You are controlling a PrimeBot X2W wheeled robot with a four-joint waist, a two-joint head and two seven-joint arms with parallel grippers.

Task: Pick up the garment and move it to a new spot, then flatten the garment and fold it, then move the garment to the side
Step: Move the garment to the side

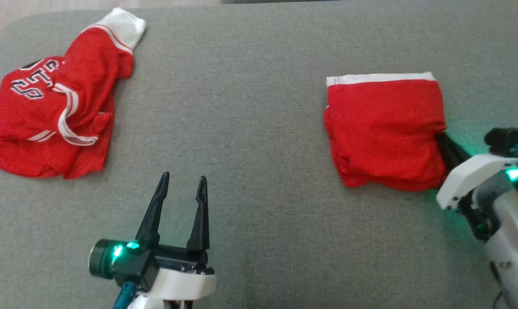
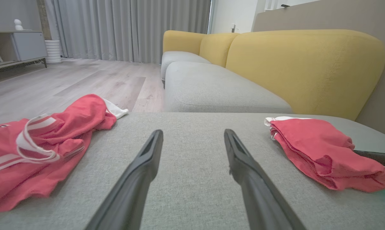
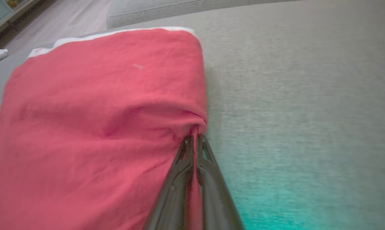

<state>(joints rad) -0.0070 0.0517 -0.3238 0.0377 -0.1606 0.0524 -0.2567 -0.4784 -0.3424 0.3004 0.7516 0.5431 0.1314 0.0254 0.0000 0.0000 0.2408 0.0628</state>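
Observation:
The folded red garment (image 1: 383, 128) with a white band along its far edge lies on the grey cushion at the right. It shows as a flat red stack (image 2: 323, 153) in the left wrist view and as a wide red fold (image 3: 100, 111) in the right wrist view. My right gripper (image 1: 440, 136) is shut on the garment's right edge; its fingertips (image 3: 194, 139) pinch a bunch of red cloth. My left gripper (image 1: 185, 182) hovers open over bare cushion near the front middle, its fingers (image 2: 147, 153) apart and holding nothing.
A crumpled red jersey (image 1: 53, 116) with white trim and lettering lies at the far left of the grey cushion (image 1: 250, 128). Beyond the cushion's edge stand a yellow-backed sofa (image 2: 275, 57) and a wooden floor (image 2: 68, 83).

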